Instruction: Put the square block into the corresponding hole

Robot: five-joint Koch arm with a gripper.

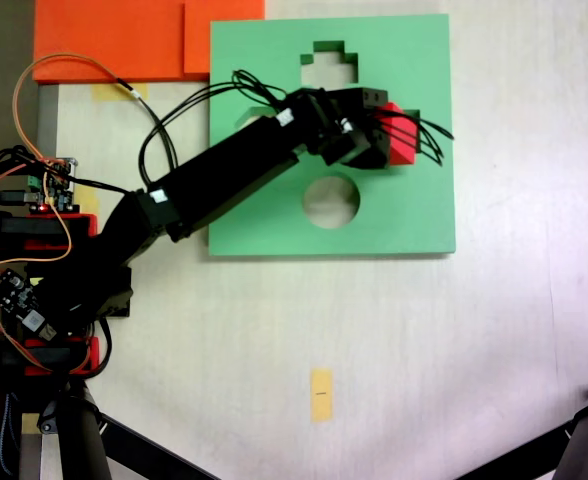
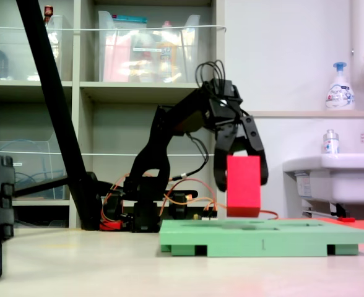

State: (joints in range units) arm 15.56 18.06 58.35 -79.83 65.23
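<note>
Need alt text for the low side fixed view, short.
Black arm's tool holds the red square block upright just above the green foam board lying on the table. Shelving with storage bins stands behind; a sink is at right.

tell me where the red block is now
The red block is held in the gripper just above the green board, right of its round hole.

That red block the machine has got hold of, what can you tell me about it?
The red block is a bright, plain block that looks like soft foam, taller than wide from the side. The gripper clamps it between two black fingers, upright. It hangs just above the green board, apparently not touching. From above, it peeks out near the board's right side.
</note>
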